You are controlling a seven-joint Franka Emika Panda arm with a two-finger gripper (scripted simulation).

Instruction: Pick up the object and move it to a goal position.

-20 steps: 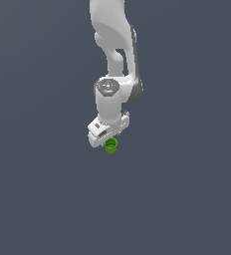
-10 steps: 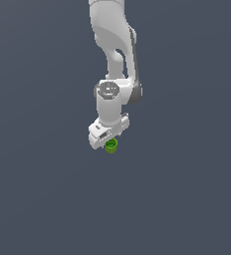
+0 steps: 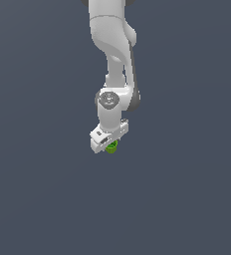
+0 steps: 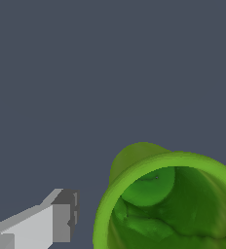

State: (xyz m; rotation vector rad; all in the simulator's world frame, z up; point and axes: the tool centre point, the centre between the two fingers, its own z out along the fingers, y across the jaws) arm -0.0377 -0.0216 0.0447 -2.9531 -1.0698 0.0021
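The object [image 3: 112, 146] is a small bright green cup resting on the dark grey floor, partly covered by my white gripper [image 3: 109, 143], which is down over it. In the wrist view the object [image 4: 168, 199] looms large and very close, its darker green inside facing the camera. One grey-tipped finger [image 4: 61, 219] stands beside its rim with a narrow gap between them. The other finger is out of frame. The jaws look open around the object.
The white arm [image 3: 112, 50] comes down from the upper edge of the exterior view. Plain dark grey floor [image 3: 187, 199] lies all around; no goal marker shows.
The arm has lowered, bringing the gripper closer down over the object. The object itself has stayed in place.
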